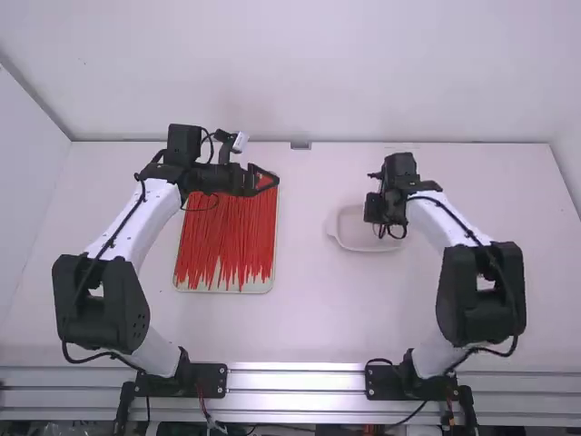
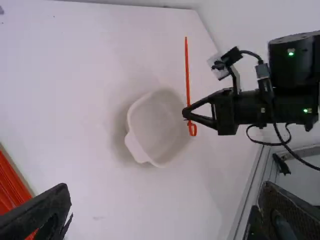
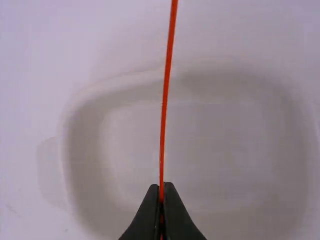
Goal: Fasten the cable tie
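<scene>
Pinching an orange tie (image 3: pixel 165 100) near one end, the right end effector (image 3: pixel 161 187) hangs above a white dish (image 3: pixel 75 125) on the worktop (image 1: pixel 318 309). We see the left end effector (image 1: pixel 270 182) over the far end of a tray (image 1: pixel 222 288) of red ties (image 1: pixel 227 236); it is wide open.

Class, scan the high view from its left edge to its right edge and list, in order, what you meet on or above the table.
Left arm's black elbow joint → red cable ties → white dish → right arm's black elbow joint.
</scene>
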`<state>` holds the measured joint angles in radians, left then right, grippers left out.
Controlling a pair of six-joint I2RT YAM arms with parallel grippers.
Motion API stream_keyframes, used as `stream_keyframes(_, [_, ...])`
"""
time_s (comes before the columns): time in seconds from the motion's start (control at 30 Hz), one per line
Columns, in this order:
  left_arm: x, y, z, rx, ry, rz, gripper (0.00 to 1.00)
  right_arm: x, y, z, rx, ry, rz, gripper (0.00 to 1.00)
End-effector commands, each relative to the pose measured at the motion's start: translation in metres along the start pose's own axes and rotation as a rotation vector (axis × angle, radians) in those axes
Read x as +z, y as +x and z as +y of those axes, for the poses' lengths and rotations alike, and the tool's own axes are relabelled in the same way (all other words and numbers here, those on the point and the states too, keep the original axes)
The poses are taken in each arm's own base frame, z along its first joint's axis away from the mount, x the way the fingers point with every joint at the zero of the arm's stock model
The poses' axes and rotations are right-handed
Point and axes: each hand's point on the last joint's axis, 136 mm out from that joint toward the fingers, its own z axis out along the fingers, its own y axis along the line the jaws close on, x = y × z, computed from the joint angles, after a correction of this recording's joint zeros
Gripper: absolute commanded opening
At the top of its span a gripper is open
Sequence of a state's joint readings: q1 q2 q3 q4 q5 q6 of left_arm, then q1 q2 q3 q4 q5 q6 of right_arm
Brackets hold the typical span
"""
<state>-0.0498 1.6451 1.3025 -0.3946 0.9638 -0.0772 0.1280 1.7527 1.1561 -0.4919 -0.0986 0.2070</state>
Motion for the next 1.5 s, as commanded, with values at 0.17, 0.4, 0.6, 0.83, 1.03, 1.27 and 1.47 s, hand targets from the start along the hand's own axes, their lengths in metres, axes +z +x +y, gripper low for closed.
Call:
stream_keyframes(0.17, [-0.010,-0.012,-0.015,0.060,0.013,-0.028,0.99,0.026,0.009,-0.005,-0.011,0.027,0.045,0.00])
stream_keyframes(0.4, [-0.010,-0.010,-0.015,0.050,0.012,-0.022,0.99,0.036,0.012,-0.001,-0.018,0.024,0.056,0.00])
stream_keyframes(0.6, [-0.010,-0.010,-0.015,0.051,0.012,-0.022,0.99,0.035,0.007,0.000,-0.018,0.021,0.037,0.21])
stream_keyframes(0.83, [-0.010,-0.010,-0.014,0.049,0.008,-0.021,0.99,0.032,0.010,0.000,-0.010,0.022,0.050,1.00])
stream_keyframes(1.03, [-0.015,0.005,-0.004,-0.016,-0.084,0.021,0.99,0.002,0.011,0.003,0.008,0.028,0.081,1.00])
stream_keyframes(1.27, [-0.027,0.007,-0.019,-0.023,-0.095,0.016,0.99,-0.057,0.018,0.016,-0.002,0.019,0.070,0.99])
stream_keyframes(1.47, [-0.028,0.007,-0.024,-0.061,-0.088,0.017,0.99,-0.086,0.029,0.027,-0.036,0.013,0.056,1.00])
